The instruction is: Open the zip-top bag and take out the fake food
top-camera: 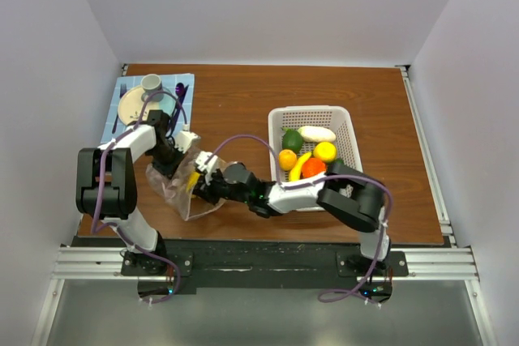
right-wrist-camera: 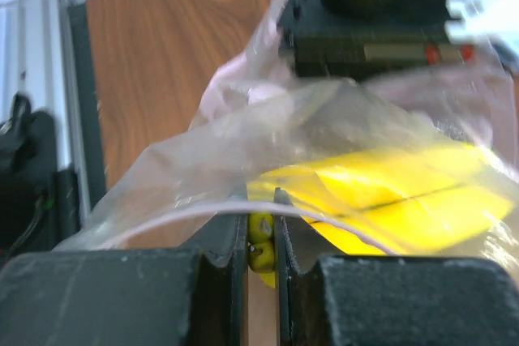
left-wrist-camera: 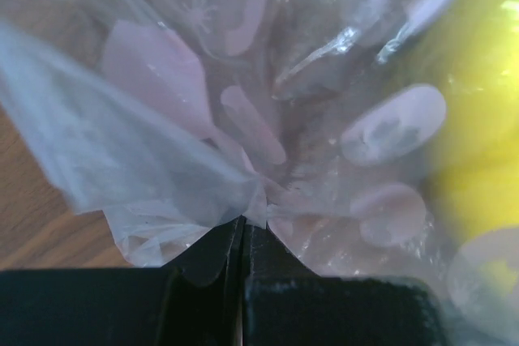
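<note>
The zip-top bag (top-camera: 182, 190) lies crumpled on the table at the front left, clear with pale dots (left-wrist-camera: 393, 123). My left gripper (left-wrist-camera: 243, 220) is shut on a fold of its plastic and holds it from the far side (top-camera: 172, 161). My right gripper (right-wrist-camera: 261, 228) reaches into the bag's mouth (top-camera: 203, 184). It is shut on the stem end of a yellow piece of fake food (right-wrist-camera: 389, 192) that lies inside the bag. The same yellow piece shows blurred through the plastic (left-wrist-camera: 478, 119). Several other fake food pieces lie in the basket: green (top-camera: 292, 140), cream-white (top-camera: 316, 133), orange (top-camera: 287, 159).
A white mesh basket (top-camera: 312, 111) stands right of centre. A blue mat (top-camera: 122, 91) with a plate and a cup (top-camera: 152, 83) lies at the back left. White walls close in the table on three sides. The left arm's black wrist (right-wrist-camera: 373, 22) looms just beyond the bag.
</note>
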Action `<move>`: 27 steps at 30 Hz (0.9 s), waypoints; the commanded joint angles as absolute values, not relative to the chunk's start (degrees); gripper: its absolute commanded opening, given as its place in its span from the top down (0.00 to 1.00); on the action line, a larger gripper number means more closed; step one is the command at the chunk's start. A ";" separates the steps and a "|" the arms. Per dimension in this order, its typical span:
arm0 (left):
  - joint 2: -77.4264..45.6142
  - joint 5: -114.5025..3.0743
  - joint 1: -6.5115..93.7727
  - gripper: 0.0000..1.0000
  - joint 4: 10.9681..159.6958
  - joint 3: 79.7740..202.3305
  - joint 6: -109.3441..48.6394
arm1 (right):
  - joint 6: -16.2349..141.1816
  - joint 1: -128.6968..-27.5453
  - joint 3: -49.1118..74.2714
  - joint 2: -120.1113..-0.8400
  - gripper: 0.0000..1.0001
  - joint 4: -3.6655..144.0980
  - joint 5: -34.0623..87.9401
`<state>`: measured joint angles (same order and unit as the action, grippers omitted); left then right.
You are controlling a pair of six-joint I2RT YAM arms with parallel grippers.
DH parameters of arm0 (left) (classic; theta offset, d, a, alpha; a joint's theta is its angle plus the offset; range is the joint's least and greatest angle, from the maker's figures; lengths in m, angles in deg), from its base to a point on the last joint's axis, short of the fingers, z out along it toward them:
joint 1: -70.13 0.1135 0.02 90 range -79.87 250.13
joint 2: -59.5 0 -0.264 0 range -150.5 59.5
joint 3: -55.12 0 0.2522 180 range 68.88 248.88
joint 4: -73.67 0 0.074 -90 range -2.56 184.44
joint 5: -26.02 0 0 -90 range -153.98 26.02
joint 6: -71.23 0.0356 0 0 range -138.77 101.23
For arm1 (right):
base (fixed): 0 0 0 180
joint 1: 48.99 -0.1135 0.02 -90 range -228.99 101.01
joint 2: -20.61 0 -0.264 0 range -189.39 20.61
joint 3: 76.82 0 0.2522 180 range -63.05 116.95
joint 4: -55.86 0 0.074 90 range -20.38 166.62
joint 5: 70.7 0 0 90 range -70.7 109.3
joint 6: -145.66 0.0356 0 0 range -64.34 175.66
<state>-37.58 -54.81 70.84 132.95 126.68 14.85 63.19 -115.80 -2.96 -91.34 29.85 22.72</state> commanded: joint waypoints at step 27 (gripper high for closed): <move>-36.76 -52.75 72.50 1.00 127.94 130.23 8.39 | 67.52 -90.04 -5.31 -45.04 1.00 66.10 36.78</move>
